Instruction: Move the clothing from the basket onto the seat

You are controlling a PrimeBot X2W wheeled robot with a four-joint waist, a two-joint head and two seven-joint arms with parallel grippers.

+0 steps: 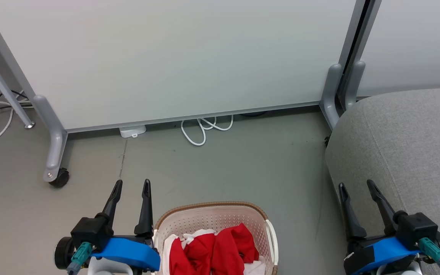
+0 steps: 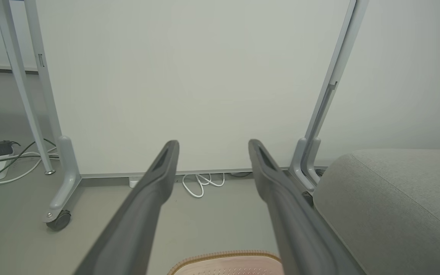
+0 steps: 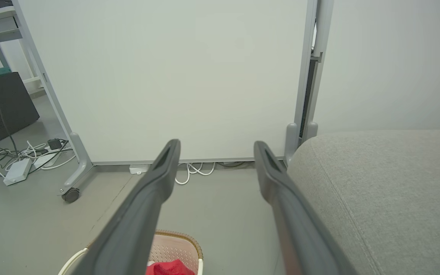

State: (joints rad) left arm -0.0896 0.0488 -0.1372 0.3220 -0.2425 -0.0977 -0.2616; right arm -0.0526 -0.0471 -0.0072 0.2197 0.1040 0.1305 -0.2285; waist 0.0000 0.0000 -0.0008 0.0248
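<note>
A: Which step is this?
B: The very start, I'd say. All the red and white clothing [image 1: 212, 250] lies heaped in the basket [image 1: 208, 217], toward its near side. Nothing lies on the seat [image 1: 407, 145].
A: And the hands?
B: Both are spread wide and hold nothing. The left hand [image 1: 132, 181] hangs over the floor [image 1: 224, 168] just beside the basket's left rim, its fingers pointing past it. The right hand [image 1: 356, 183] is well apart from the basket, at the seat's left edge.
A: So where is the clothing relative to them?
B: Between the two, nearer the robot than either set of fingertips, and closest to the left hand.
A: Next move?
B: Probably one hand must swing in over the basket, tip its fingers down into the heap and pinch a fold. The fabric is soft, so a deep bite seems wise. Then it has to lift clear of the rim and carry the clothing right to the seat.
</note>
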